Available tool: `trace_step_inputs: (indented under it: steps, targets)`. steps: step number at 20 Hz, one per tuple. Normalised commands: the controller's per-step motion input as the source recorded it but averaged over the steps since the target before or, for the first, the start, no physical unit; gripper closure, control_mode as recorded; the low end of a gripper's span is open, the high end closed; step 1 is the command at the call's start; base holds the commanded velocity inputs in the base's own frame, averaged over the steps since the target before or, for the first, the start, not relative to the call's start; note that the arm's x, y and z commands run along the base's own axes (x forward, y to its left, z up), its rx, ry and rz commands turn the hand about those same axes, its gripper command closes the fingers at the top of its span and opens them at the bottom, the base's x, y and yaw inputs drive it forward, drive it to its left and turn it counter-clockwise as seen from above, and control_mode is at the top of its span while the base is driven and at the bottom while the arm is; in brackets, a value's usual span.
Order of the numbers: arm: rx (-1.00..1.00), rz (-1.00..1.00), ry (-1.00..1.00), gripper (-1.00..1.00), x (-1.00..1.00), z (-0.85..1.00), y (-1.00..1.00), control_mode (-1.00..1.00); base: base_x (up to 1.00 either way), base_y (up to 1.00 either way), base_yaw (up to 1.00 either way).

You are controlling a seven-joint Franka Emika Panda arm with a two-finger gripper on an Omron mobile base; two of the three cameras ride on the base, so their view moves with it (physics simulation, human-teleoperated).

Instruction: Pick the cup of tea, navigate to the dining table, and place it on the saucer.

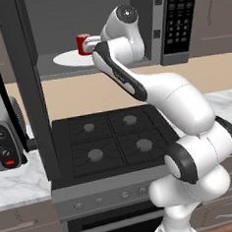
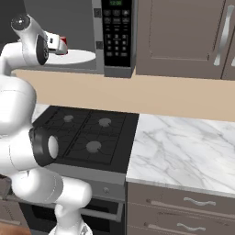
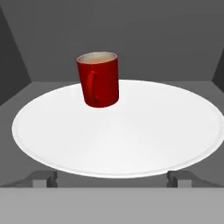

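The cup stands upright on the white round plate inside the open microwave — above centre and a little left in the hand view, handle turned toward the camera, light brown tea in it. The claw is open, its two tips wide apart at the bottom of the hand view, just before the plate's near rim and clear of the cup. In the left base view the arm reaches up into the microwave at upper centre — the stove lies below, a toaster at left.
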Motion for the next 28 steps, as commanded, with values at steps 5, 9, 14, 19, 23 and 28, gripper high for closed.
trace_step_inputs:
  steps: [5,9,14,19,23,28]
  targets:
    - [0.01,0.00,-0.15,-1.00,-0.20,-0.08,0.04,-1.00,0.00,0.00,0.00]
    - [0.00,0.00,-0.25,-1.00,-0.02,0.20,0.04,-1.00,0.00,0.00,0.00]
    - [0.00,0.00,-0.19,-1.00,0.00,0.38,0.11,-1.00,0.00,0.00,0.00]
    - [0.00,0.00,0.08,-1.00,0.00,0.01,0.13,-1.00,0.00,0.00,0.00]
    - [0.00,0.00,0.14,-1.00,0.00,-0.02,0.04,-1.00,0.00,0.00,0.00]
    - [0.00,0.00,0.09,-1.00,0.00,0.00,0.14,-1.00,0.00,0.00,0.00]
